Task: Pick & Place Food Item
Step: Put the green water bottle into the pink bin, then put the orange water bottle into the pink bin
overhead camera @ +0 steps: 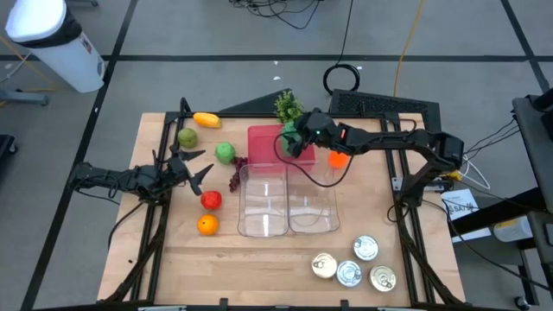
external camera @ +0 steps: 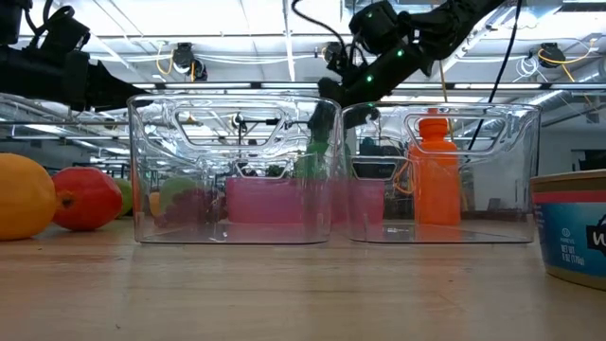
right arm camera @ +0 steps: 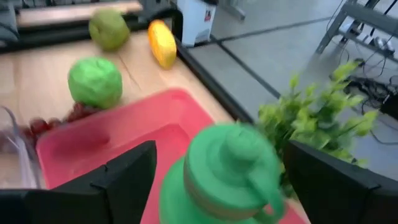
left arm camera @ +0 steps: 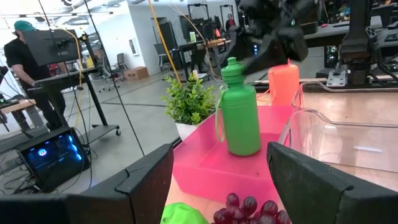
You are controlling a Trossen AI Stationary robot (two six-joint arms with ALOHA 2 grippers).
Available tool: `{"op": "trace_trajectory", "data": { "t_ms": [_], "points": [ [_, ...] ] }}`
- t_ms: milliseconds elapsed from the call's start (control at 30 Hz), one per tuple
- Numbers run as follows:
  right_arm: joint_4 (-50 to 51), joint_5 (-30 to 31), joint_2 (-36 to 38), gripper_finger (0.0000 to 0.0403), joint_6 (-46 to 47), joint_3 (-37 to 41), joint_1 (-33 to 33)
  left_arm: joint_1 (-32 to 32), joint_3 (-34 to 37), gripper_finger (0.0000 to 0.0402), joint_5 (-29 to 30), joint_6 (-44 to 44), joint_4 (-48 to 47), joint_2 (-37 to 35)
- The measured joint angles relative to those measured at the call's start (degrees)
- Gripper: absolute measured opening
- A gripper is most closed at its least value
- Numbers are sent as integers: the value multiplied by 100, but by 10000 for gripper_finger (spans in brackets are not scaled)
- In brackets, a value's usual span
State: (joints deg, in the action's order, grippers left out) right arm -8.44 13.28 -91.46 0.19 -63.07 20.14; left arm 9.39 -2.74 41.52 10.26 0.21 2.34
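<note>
Right wrist view: right gripper (right arm camera: 217,180) fingers spread wide around a smooth green plastic bottle (right arm camera: 227,177), upright in the pink tray (right arm camera: 124,134). Left gripper (overhead camera: 197,168) waits, fingers apart, holding nothing, beside the grapes (overhead camera: 236,173).

- Wooden table (overhead camera: 259,259).
- On it: pink tray (overhead camera: 263,142), two clear bins (overhead camera: 285,203), fruit (overhead camera: 208,212), grapes (overhead camera: 236,173), four cans (overhead camera: 354,263), plant (overhead camera: 287,105).

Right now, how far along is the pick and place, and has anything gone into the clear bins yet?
Done: the green bottle stands upright in the pink tray. In hand: nothing; the right gripper hangs open above the bottle's cap, and the left gripper waits open near the fruit. Left: both clear bins look empty, and the fruit sits on the table.
</note>
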Motion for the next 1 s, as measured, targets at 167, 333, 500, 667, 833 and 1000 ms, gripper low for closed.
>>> {"op": "trace_trajectory", "data": {
  "t_ms": [167,333,500,667,833,1000],
  "points": [
    [538,12,462,343,19,0,-2,2,0,273,0,0,0,-1],
    [1781,51,1106,338,231,0,-2,1,0,273,1,0,0,0],
    [3067,207,1729,335,577,0,-63,0,0,273,0,0,0,-1],
    [3955,1332,2308,336,708,0,-362,0,0,273,0,0,0,0],
    [4672,1849,2851,335,853,0,-596,0,0,273,0,0,0,1],
    [4933,1825,3305,338,1008,303,-656,0,0,273,0,0,-2,-1]
  ]
}}
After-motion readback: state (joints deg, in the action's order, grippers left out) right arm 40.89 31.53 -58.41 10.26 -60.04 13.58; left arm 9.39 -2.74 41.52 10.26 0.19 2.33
